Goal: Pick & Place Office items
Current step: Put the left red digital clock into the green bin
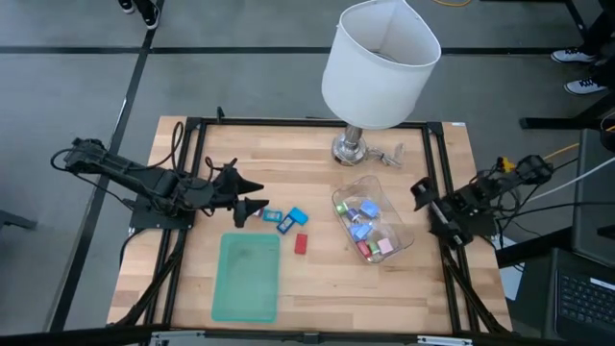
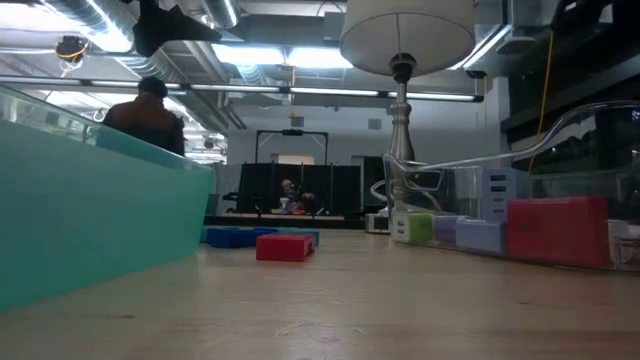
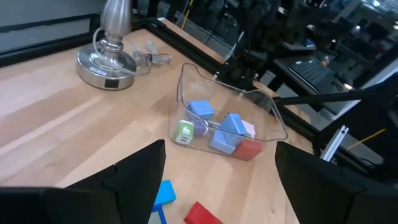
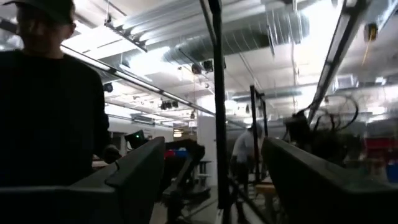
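Three blue office items (image 1: 285, 220) and a red one (image 1: 301, 243) lie flat on the wood table, right of my left gripper. They also show in the low view, the red one (image 2: 285, 246) beside the blue ones (image 2: 235, 237). Several more pieces in blue, light blue, red, pink and white lie inside a clear tub (image 1: 373, 223), which also shows in the left wrist view (image 3: 227, 118). My left gripper (image 1: 261, 193) is open and empty, above the table just left of the blue pieces (image 3: 163, 193). My right gripper (image 4: 214, 165) is open and empty at the table's right edge (image 1: 423, 192).
A flat green tray (image 1: 246, 277) lies near the front edge, left of centre. A lamp with a white shade (image 1: 380, 62) stands on a metal base (image 1: 353, 147) at the far middle, its cord beside it. A black frame borders the table. People show in the room beyond.
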`<control>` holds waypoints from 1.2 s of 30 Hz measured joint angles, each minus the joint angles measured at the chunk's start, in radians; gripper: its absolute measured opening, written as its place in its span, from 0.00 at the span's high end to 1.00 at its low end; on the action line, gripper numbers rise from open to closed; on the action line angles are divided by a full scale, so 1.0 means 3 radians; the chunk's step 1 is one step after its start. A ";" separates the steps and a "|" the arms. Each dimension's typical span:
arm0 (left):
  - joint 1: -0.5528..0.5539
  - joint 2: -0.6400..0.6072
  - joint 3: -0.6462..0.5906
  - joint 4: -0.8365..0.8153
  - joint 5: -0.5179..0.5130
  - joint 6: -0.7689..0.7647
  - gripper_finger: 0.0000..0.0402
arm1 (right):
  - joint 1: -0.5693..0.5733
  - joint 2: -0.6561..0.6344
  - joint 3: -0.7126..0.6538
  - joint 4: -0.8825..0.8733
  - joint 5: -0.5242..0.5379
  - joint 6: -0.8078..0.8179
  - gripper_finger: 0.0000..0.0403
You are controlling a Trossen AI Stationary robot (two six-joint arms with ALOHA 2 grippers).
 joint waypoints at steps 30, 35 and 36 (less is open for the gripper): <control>0.0147 0.0087 0.0001 -0.1946 0.0736 0.1450 0.26 | -0.0019 -0.0732 0.0001 -0.1260 0.0554 -0.0079 0.31; 0.0454 0.0336 -0.0077 -0.1847 0.1096 0.1891 0.26 | -0.0019 -0.0732 0.0001 -0.1262 0.0554 -0.0072 0.31; 0.0522 0.0404 -0.0122 -0.1782 0.1198 0.1970 0.26 | -0.0019 -0.0732 0.0001 -0.1261 0.0554 -0.0073 0.31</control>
